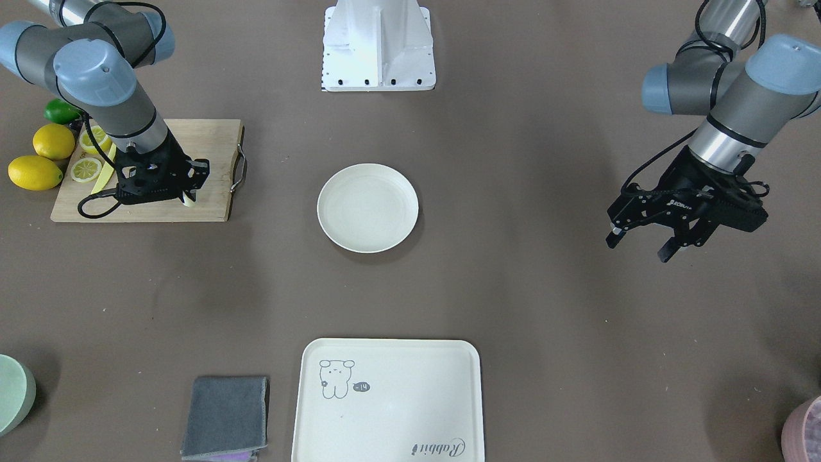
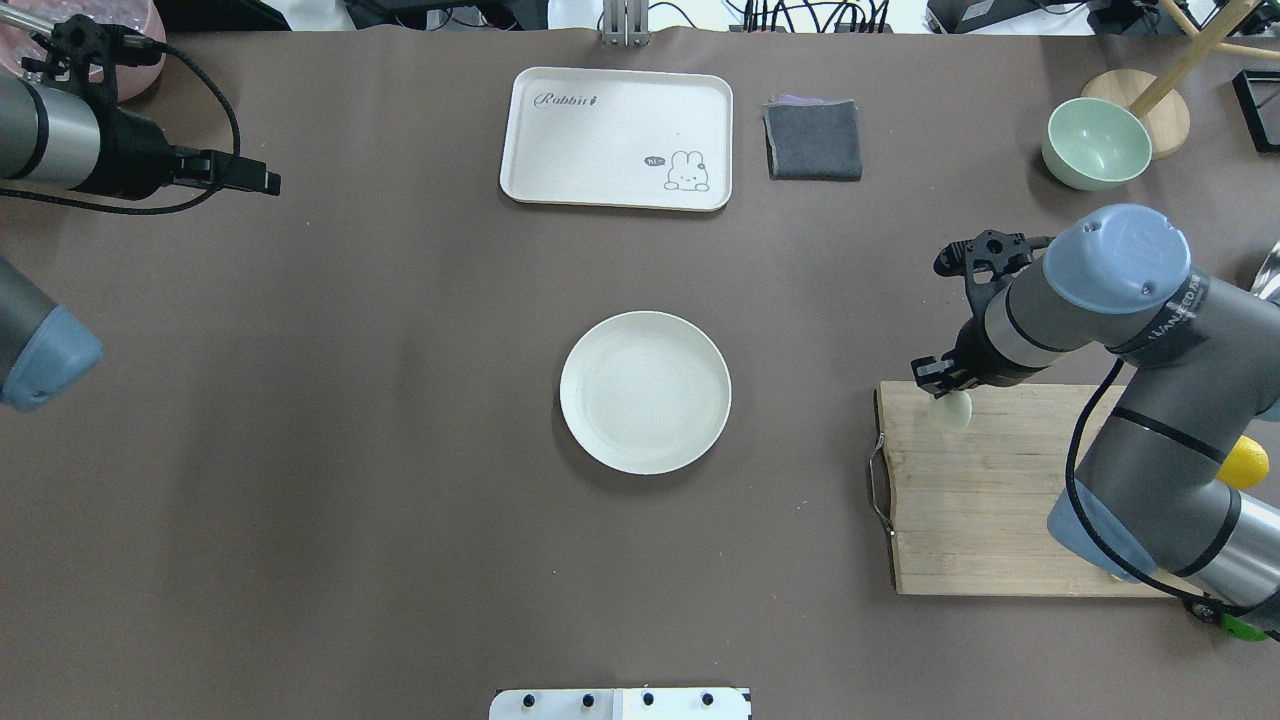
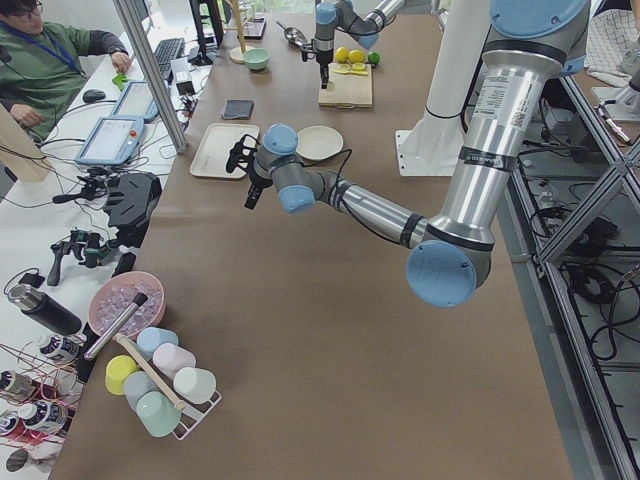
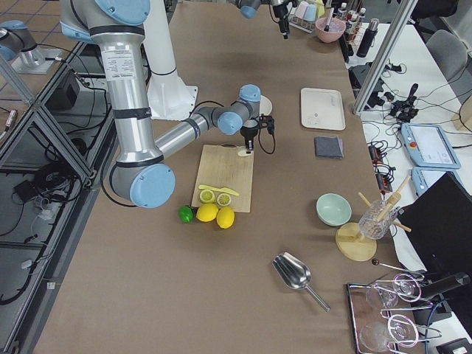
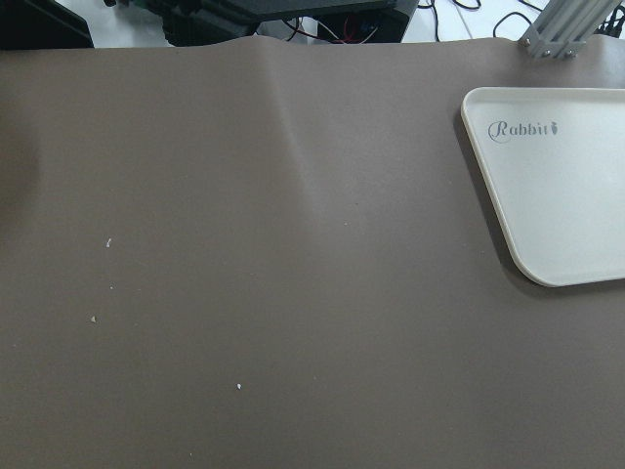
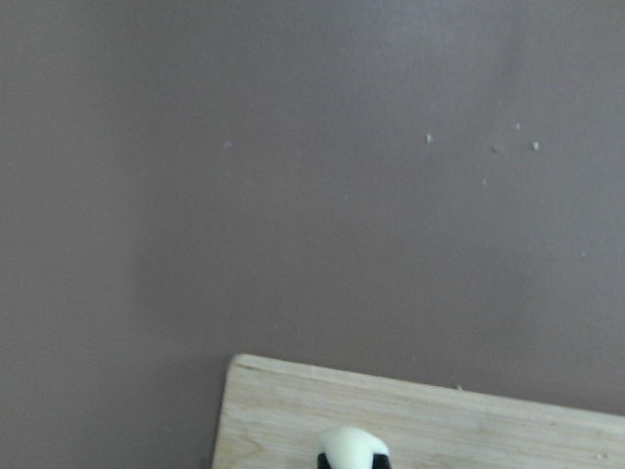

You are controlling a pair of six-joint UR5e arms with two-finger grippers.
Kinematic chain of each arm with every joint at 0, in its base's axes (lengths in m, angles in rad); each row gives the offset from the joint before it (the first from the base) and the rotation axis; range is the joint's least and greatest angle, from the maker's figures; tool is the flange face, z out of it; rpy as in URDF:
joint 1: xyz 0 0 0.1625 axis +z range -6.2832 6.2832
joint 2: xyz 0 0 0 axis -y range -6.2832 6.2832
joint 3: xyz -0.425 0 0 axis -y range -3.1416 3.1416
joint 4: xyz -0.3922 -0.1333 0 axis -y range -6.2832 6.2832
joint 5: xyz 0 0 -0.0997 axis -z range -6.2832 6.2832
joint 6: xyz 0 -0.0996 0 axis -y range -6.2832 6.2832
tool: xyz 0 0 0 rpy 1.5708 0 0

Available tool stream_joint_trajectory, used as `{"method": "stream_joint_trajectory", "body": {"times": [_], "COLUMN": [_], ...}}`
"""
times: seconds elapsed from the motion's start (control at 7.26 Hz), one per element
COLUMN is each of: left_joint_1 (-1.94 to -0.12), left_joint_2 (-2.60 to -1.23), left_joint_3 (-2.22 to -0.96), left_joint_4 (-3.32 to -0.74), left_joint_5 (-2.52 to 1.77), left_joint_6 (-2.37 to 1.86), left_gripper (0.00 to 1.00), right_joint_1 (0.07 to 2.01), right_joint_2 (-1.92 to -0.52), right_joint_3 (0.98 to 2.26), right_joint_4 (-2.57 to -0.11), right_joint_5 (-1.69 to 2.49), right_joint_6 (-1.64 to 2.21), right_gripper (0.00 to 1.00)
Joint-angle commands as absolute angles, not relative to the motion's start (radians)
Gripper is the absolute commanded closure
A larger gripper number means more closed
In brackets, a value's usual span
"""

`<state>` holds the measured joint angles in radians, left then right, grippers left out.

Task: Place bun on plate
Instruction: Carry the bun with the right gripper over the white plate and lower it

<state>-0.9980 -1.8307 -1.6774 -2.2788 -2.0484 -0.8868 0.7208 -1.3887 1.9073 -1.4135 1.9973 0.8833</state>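
Overhead exterior is showing the right gripper point(image 2: 943, 392) clamping the bun point(image 2: 953, 411) well right of the plate point(image 2: 645, 392), over the plate-side corner of a cutting board point(image 2: 1000, 500). The bun is looking light, smooth, perhaps squashy, so it is calling for a gentle grip across its sides. The left gripper point(image 1: 639, 249) is hanging with its jaws apart, far from the plate.

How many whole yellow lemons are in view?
2. One lemon lies on the table beside the cutting board, near the green lime; the second lemon lies beside it, farther from the lime. None seems hidden.
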Motion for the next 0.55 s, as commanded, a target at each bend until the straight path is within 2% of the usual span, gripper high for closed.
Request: {"method": "stream_joint_trajectory", "body": {"times": [0.0, 0.28, 0.41], "left_joint_1": [-0.965, -0.96, -0.96], "left_joint_2": [-1.841, -1.848, -1.841], "left_joint_3": [-1.669, -1.657, -1.66], "left_joint_4": [-2.281, -2.283, -2.284], "left_joint_5": [-2.049, -2.054, -2.054], "left_joint_6": [-0.917, -0.914, -0.919], "left_gripper": [0.02, 0.02, 0.02], "right_joint_1": [0.756, 0.73, 0.7], "right_joint_2": [-1.257, -1.12, -1.1], "right_joint_3": [1.93, 1.898, 1.885], "right_joint_4": [-1.414, -1.413, -1.404], "right_joint_5": [1.985, 1.959, 1.932], "right_joint_6": [0.887, 0.89, 0.882], "right_gripper": [1.0, 1.0, 1.0]}}
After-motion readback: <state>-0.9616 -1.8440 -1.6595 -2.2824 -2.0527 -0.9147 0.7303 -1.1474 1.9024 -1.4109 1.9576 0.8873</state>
